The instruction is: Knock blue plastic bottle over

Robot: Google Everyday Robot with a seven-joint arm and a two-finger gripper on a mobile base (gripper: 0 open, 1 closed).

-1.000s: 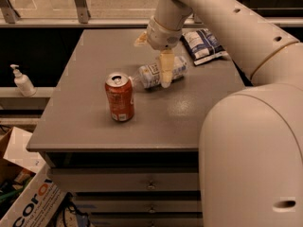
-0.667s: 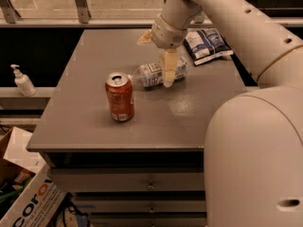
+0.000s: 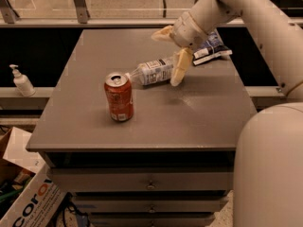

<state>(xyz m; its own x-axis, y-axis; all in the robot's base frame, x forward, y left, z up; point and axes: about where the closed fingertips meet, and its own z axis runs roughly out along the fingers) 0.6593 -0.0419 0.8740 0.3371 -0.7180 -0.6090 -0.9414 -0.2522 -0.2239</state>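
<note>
The blue plastic bottle (image 3: pixel 152 72) lies on its side on the grey table (image 3: pixel 199 112), its white cap pointing left toward the soda can. My gripper (image 3: pixel 171 51) hangs over the bottle's right end. It is open and holds nothing. One cream finger (image 3: pixel 180 67) stands in front of the bottle's base. The other finger (image 3: pixel 162 33) sticks out behind it.
A red-orange soda can (image 3: pixel 118 97) stands upright just left of the bottle's cap. A blue-and-white snack bag (image 3: pixel 212 49) lies at the table's back right. A white pump bottle (image 3: pixel 21 81) stands on a ledge at the left. A cardboard box (image 3: pixel 26 197) sits on the floor at the lower left.
My gripper has shifted a little to the right along the bottle. The bottle lies on its side in the same place, and the can has not moved.
</note>
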